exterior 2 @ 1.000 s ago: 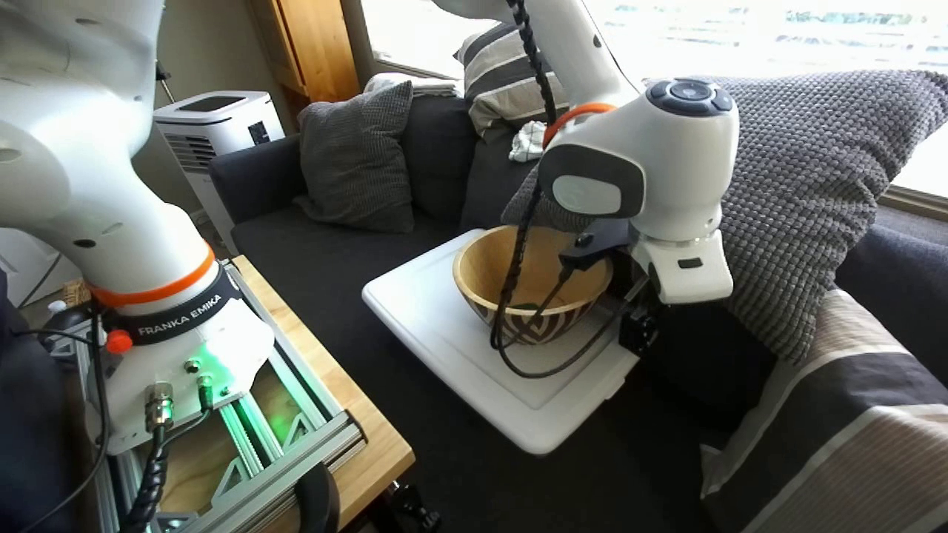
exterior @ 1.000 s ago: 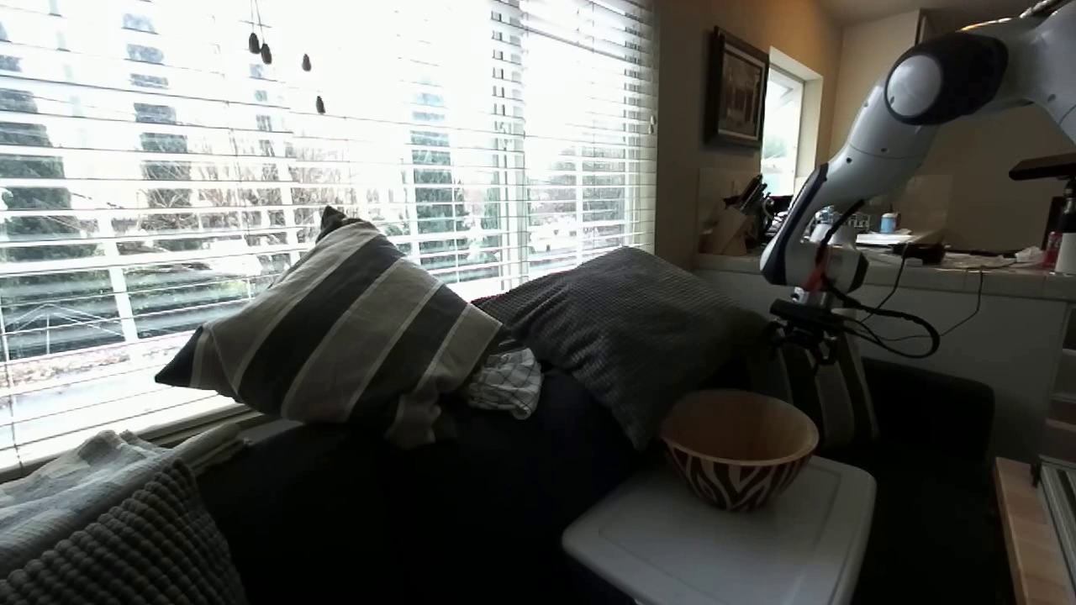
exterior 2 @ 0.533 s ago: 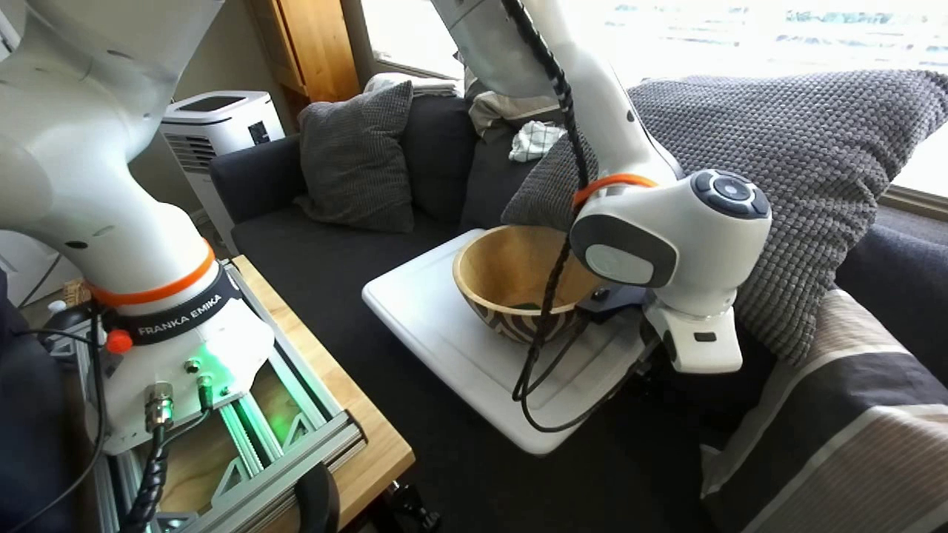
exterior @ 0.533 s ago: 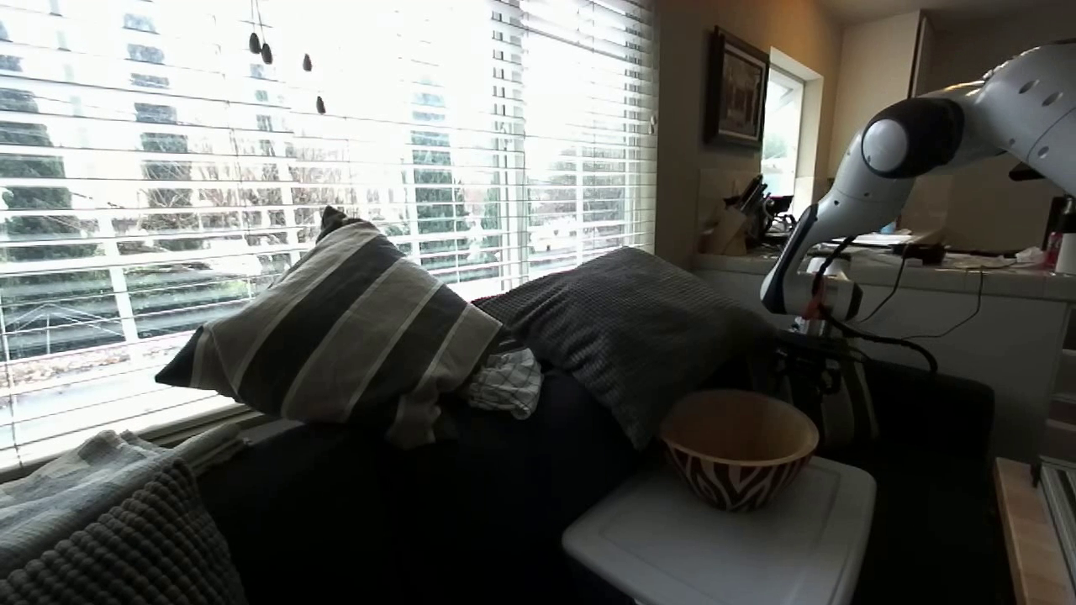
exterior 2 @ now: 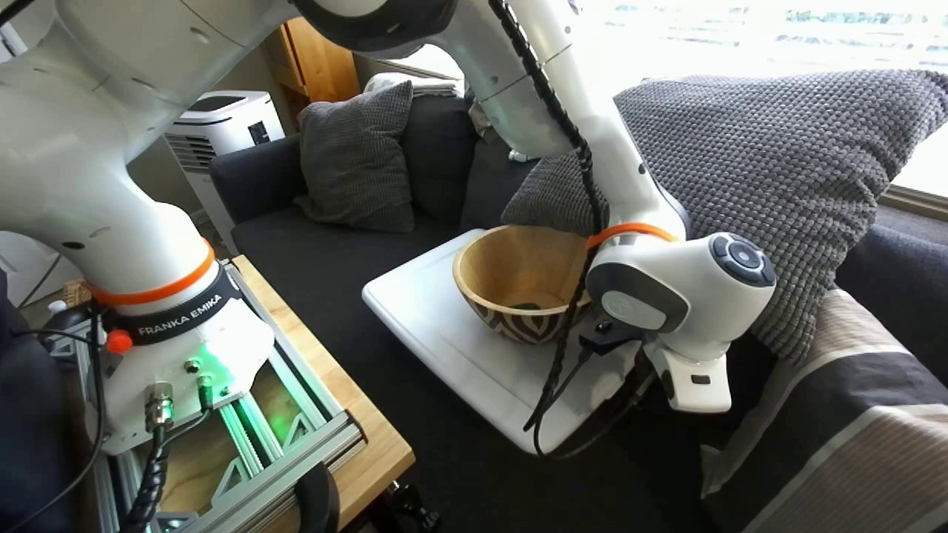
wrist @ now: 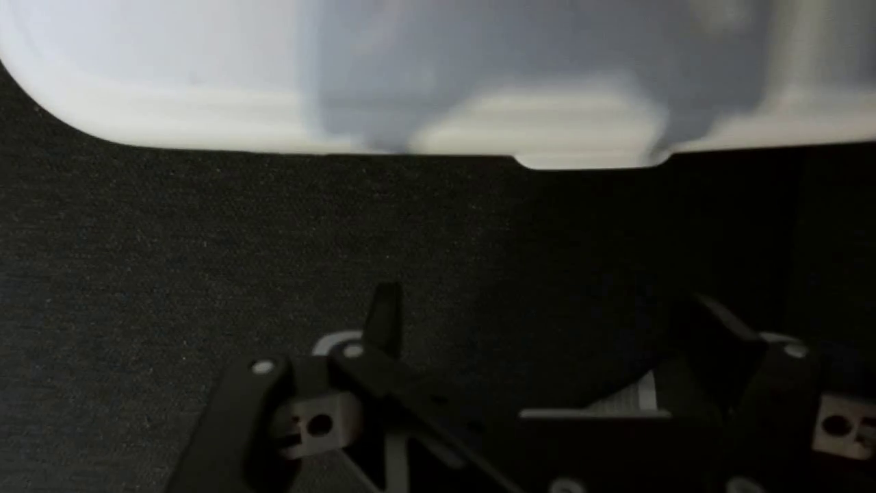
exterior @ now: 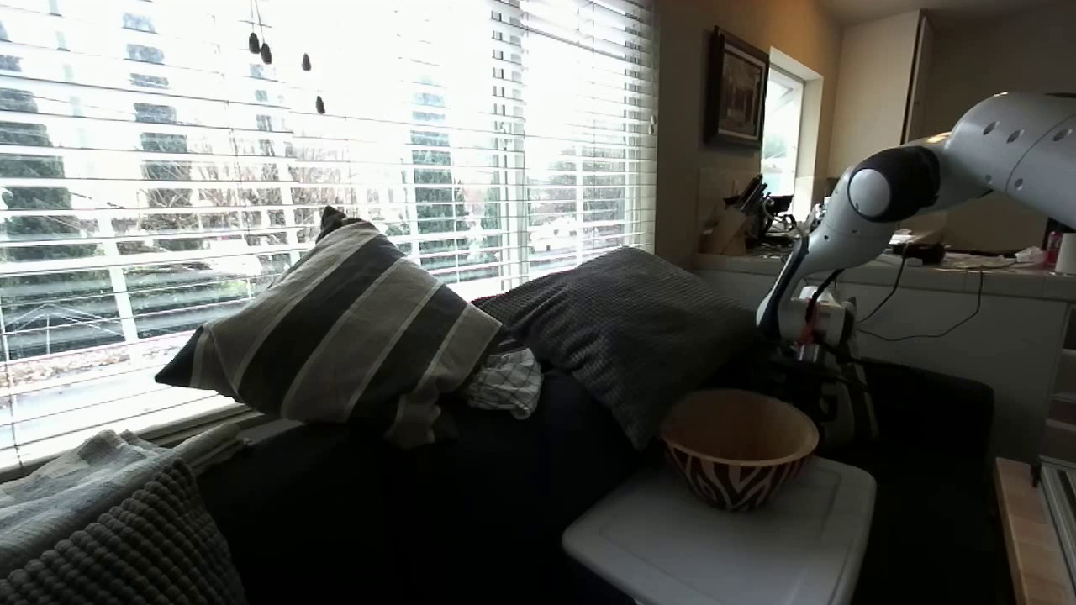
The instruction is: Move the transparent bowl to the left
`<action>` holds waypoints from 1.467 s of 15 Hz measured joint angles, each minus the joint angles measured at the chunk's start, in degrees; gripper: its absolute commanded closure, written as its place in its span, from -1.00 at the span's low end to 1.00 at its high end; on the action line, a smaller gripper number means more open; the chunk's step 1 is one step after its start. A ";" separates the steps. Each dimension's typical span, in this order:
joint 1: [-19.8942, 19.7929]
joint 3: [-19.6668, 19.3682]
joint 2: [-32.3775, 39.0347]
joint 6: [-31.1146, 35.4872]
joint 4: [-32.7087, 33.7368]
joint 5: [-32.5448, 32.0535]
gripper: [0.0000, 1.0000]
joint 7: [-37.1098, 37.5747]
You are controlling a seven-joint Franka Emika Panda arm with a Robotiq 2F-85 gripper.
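At the far left in an exterior view, you have the arm's base (exterior 2: 170, 333) on a wooden bench (exterior 2: 381, 440), with a white vented appliance (exterior 2: 229, 122) behind it. Next comes the dark couch (exterior 2: 296, 248), a gray ribbed cushion (exterior 2: 359, 163) leaning against its back. Then you reach the white surface (exterior 2: 429, 326), with the couch around it, and on it the bowl (exterior 2: 511, 270) stands upright, tan with a dark zigzag, as both exterior views show; something green (exterior 2: 528, 306) lies at its bottom, too small to make out. From here rightward your way is crowded: a black braided cable (exterior 2: 585, 159) hangs across your sight of the bowl's right side, and the arm's wrist (exterior 2: 696, 296) hides part of the surface's right end. You have the claw (wrist: 547, 308) below that wrist, lost in shadow in the exterior views, but the wrist view shows you its fingers (wrist: 385, 318) spread wide apart, dark fabric showing between them and the edge of the surface near. Behind the bowl and the wrist a big knit cushion (exterior 2: 792, 170) slopes up toward the bright window (exterior 2: 740, 44), and a striped cushion (exterior 2: 844, 422) leans at your far right; you cannot tell whether either one touches the arm. Nor can you tell how near the claw stands to the bowl.
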 measured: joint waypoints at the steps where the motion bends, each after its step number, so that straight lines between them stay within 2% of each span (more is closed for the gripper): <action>1: -0.06 0.00 1.15 -0.32 0.94 -0.12 -1.00 0.31; 6: -0.61 0.16 4.90 -3.83 4.60 -0.14 -1.00 2.31; 12: -0.66 0.18 5.16 -4.19 5.29 -0.14 -1.00 2.60; 16: -0.54 1.79 5.72 -4.08 5.62 -0.23 -1.00 1.95; 22: 0.07 3.52 10.99 4.72 7.72 -0.23 -1.00 1.45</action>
